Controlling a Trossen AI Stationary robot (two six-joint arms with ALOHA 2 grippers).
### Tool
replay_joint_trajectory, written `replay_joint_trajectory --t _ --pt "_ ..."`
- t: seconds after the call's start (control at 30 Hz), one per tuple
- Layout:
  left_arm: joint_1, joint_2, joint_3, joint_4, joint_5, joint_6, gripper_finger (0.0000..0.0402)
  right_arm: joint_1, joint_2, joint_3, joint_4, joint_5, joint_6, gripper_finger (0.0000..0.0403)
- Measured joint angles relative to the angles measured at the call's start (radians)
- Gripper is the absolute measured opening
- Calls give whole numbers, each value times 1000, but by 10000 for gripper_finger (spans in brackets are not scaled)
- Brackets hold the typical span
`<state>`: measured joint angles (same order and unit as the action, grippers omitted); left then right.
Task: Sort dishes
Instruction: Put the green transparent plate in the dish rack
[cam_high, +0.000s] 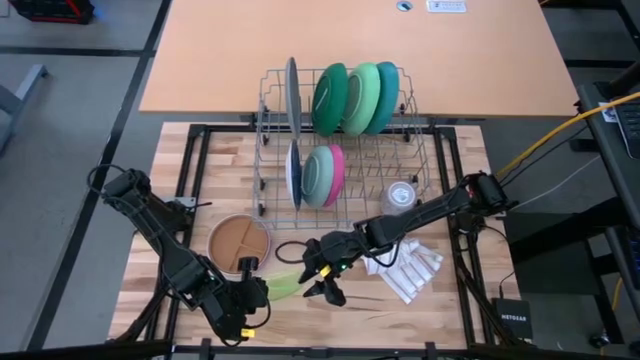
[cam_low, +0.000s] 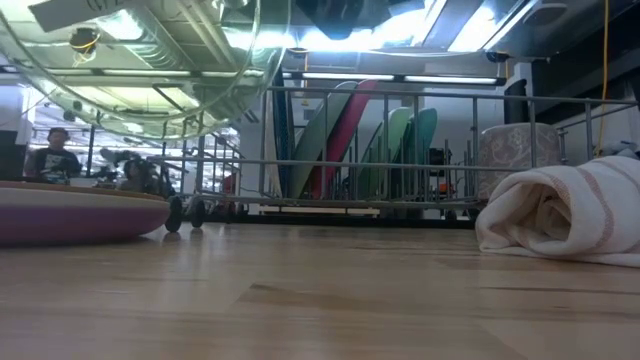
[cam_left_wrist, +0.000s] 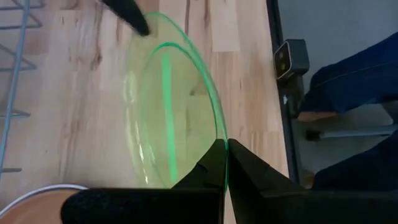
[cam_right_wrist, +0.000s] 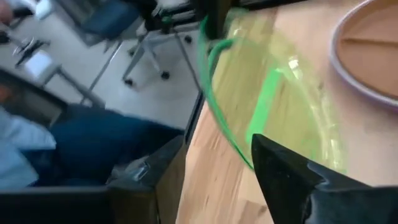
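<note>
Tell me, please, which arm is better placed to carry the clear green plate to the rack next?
The left. Its tool is shut on the green plate's rim, while the right tool stands open beside the plate, gripping nothing, though it is nearer the rack.

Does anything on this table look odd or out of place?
Yes: the clear green plate is off the table, tilted on edge, pinched at its rim by the left gripper. The right gripper is open beside it.
</note>
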<state>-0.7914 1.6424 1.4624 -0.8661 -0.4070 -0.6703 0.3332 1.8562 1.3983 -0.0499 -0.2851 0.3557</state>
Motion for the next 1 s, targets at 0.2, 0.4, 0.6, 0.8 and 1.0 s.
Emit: replay_joint_trajectory --t 0.2,0.4,0.6,0.8,1.0 --pt "1 0 0 -1 0 3 1 0 8 -1 5 -48 -27 178" --pt "13 0 0 36 -1 70 1 0 24 0 3 -67 -26 152" --pt "27 0 0 64 -1 128 1 0 28 -1 -3 -74 -22 99" --pt "29 0 0 60 -2 128 1 1 29 -1 -2 -79 -23 32" --pt "29 0 0 57 -2 128 1 2 29 0 0 -83 -24 13"
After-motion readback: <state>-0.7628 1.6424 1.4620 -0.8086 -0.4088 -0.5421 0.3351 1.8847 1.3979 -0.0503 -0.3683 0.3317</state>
